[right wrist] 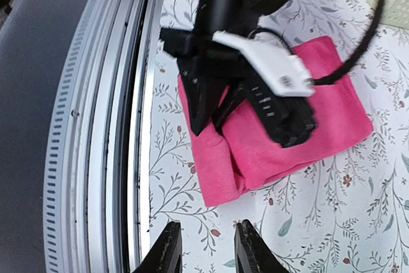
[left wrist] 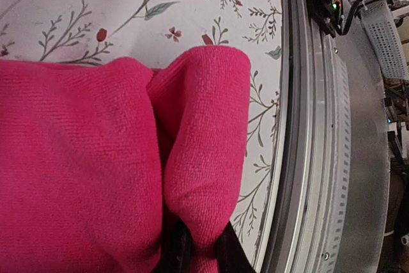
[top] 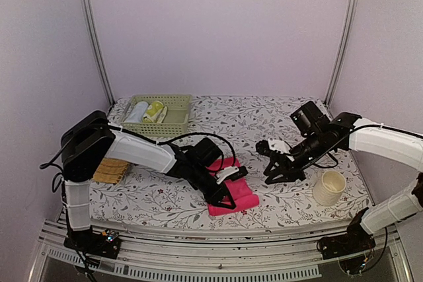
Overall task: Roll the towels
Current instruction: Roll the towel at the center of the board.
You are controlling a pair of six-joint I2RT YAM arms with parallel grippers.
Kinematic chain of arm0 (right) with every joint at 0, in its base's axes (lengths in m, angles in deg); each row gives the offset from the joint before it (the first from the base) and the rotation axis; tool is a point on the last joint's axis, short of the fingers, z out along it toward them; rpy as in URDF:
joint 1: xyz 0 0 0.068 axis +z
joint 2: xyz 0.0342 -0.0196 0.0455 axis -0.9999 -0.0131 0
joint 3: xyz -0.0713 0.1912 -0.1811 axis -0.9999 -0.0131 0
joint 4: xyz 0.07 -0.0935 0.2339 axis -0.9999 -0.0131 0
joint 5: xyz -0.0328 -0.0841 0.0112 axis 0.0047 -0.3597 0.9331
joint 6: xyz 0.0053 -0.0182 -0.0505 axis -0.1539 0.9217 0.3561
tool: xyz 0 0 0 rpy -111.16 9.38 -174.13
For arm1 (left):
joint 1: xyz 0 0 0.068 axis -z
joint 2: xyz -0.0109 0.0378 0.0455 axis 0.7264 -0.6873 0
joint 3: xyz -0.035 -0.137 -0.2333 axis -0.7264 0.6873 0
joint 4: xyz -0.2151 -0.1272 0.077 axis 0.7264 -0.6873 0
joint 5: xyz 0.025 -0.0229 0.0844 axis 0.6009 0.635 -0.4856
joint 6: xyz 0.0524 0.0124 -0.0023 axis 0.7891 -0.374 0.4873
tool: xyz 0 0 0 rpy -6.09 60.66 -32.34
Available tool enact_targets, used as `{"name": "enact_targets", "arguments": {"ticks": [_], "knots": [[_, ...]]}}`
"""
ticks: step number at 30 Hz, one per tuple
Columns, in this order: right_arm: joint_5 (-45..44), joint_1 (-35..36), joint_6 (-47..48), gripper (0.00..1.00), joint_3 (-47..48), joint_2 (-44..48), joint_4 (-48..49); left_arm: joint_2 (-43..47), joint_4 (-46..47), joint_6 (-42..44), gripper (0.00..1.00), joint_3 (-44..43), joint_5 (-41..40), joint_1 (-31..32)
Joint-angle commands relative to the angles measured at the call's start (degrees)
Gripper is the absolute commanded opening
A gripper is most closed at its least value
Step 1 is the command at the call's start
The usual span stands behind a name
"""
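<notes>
Left wrist view is showing us the pink towel from up close. Our left pincer is pinching a soft folded bump of it. The pincer is narrow and tight, and cloth is squeezed between its two dark fingers. The towel is lying on the flowery desk, close to the near edge, right by the metal rail. In the top view it is looking folded over and lumpy, not a neat roll yet.

Our right pincer is hanging well above the desk, a little to the right of the towel. Its fingers are standing apart with nothing in them, and it is not touching the cloth. The cream mug is standing further right.

We are thinking we are at the start of rolling, with one end gripped and turning over. Next we are needing to carry that pinched end across the flat part, snug and straight. The right pincer could be pressing the far side down so the cloth is not sliding.

Two rolled things are lying in the green basket at the back. We cannot tell if one is the other towel.
</notes>
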Motion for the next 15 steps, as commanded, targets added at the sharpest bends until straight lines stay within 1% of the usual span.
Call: {"name": "enact_targets", "arguments": {"ticks": [1, 4, 7, 9, 11, 15], "knots": [[-11.27, 7.48, 1.32, 0.33, -4.90, 0.79, 7.37, -3.05, -1.44, -7.19, 0.05, -0.62, 7.86, -2.29], [-18.12, 12.83, 0.69, 0.35, -7.71, -1.31, 13.75, -2.73, 2.84, -11.26, 0.05, 1.46, 10.09, -3.78], [-21.34, 16.18, 1.24, 0.37, -8.73, -4.23, 18.41, -2.00, 7.35, -15.20, 0.04, 3.85, 11.62, -4.87], [-22.90, 17.88, 1.77, 0.37, -9.36, -5.81, 21.59, -1.91, 9.72, -17.02, 0.04, 5.05, 13.17, -5.32], [-23.86, 19.30, 2.45, 0.38, -9.70, -7.47, 24.53, -2.29, 9.94, -17.51, 0.04, 5.10, 13.81, -5.60], [-23.80, 21.19, 2.71, 0.38, -9.01, -12.68, 27.28, -3.01, 9.85, -18.05, 0.04, 4.75, 14.69, -6.24]]}}
